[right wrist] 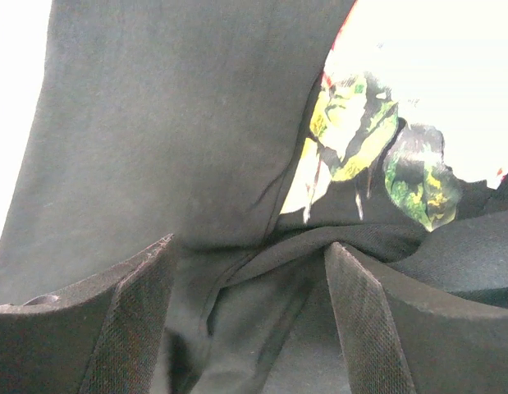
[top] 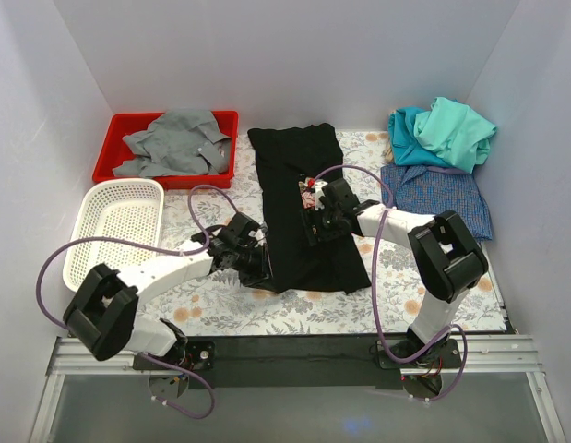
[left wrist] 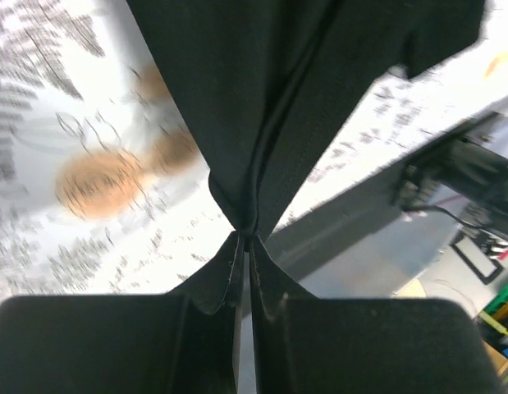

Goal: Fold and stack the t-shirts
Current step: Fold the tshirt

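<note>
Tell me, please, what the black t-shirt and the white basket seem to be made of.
Black t-shirt: soft matte knit cloth, judging by its seam and the way it puckers where the left pincer pinches it. White basket: probably moulded plastic, with stiff mesh walls and a faint sheen.

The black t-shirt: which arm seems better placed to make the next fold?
Left, probably. The left gripper is shut on the black t-shirt at its near-left edge, ready to carry it across. The right gripper is open over the print.
</note>
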{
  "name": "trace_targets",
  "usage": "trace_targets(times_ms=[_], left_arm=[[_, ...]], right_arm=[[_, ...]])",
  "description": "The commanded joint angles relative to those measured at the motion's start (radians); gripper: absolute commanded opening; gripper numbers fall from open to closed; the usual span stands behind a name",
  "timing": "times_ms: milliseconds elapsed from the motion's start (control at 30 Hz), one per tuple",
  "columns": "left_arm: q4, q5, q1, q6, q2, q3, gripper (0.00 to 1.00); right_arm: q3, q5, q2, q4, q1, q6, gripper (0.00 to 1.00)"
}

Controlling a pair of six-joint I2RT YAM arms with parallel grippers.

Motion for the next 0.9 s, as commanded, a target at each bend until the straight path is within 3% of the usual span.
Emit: trace_targets(times_ms=[0, 133, 267, 367, 500, 600, 700, 867], left_arm=[[-0.112, 0.04, -0.01, -0.053, -0.129, -0.001, 0.0], [-0.216, 0.041, -0.014, -0.074, -0.247, 0.02, 0.0], [-0.348, -0.045, -0.012, -0.103, -0.329, 0.08, 0.0], [-0.38, -0.088, -0.014, -0.119, -0.361, 0.147, 0.05], [-0.469, -0.203, -0.012, -0.14, -0.358, 0.244, 0.33], [-0.527, -0.269, -0.014, -0.143, -0.361, 0.276, 0.39], [-0.508, -0.306, -0.012, -0.137, -0.372, 0.22, 0.41], [-0.344, -0.167, -0.012, -0.131, -0.32, 0.033, 0.43]], right_arm=[[-0.015, 0.059, 0.063, -0.053, 0.008, 0.01, 0.77], [-0.031, 0.103, 0.064, -0.067, 0.015, 0.019, 0.77], [-0.058, 0.126, 0.057, -0.062, 0.024, 0.025, 0.77], [-0.069, 0.137, 0.057, -0.062, 0.029, 0.028, 0.77], [-0.071, 0.142, 0.052, -0.062, 0.034, 0.03, 0.77], [-0.071, 0.14, 0.054, -0.062, 0.037, 0.03, 0.77], [-0.075, 0.14, 0.046, -0.056, 0.041, 0.026, 0.77], [-0.074, 0.129, 0.041, -0.058, 0.043, 0.025, 0.77]])
